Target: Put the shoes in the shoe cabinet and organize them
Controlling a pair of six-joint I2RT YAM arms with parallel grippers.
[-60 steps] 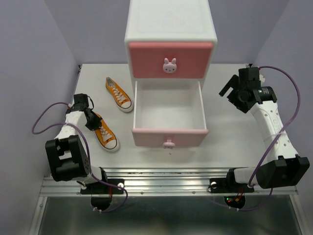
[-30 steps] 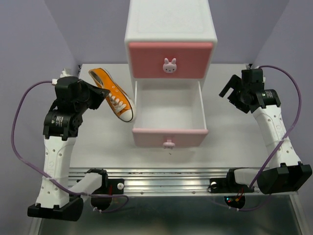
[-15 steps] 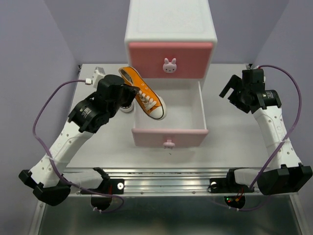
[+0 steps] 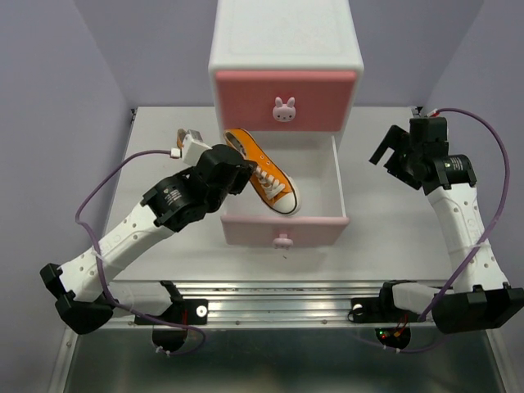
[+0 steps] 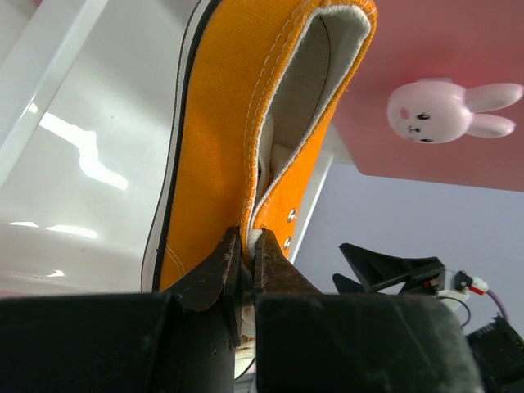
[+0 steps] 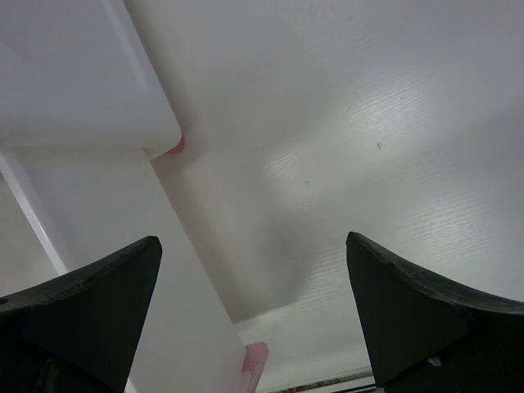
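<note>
Nearest first, as seen from above and from the two wrists:

- Lower drawer [image 4: 319, 219], pale pink with a bunny knob [image 4: 282, 241], stands pulled out over the worktop [image 4: 385, 221]. Its floor shows bare.
- Left tool [image 4: 242, 173] is closed on an orange sneaker [image 4: 266, 182]. In the wrist view its jaws pinch only the canvas edge beside the eyelets.
- The sneaker hangs above the drawer's left half. Its toe points toward the front wall and its heel toward the cabinet.
- Risk: the pinch is thin and off-centre, so the shoe may swing or slip out.
- Risk: the white toe cap lies close to the front wall in the overhead view. A low or forward descent could catch it on the rim.
- Risk: a slanted landing may leave too little room for the sneaker's mate.
- Right tool [image 4: 391, 157] hovers spread open and holding nothing, above bare worktop just right of the drawer.
- Upper drawer [image 4: 246, 100], darker pink, is shut in the shoe cabinet [image 4: 285, 37].
- Count: two sneakers visible, orange. Two drawers, two knobs, two tools. No black shoes are in view.
</note>
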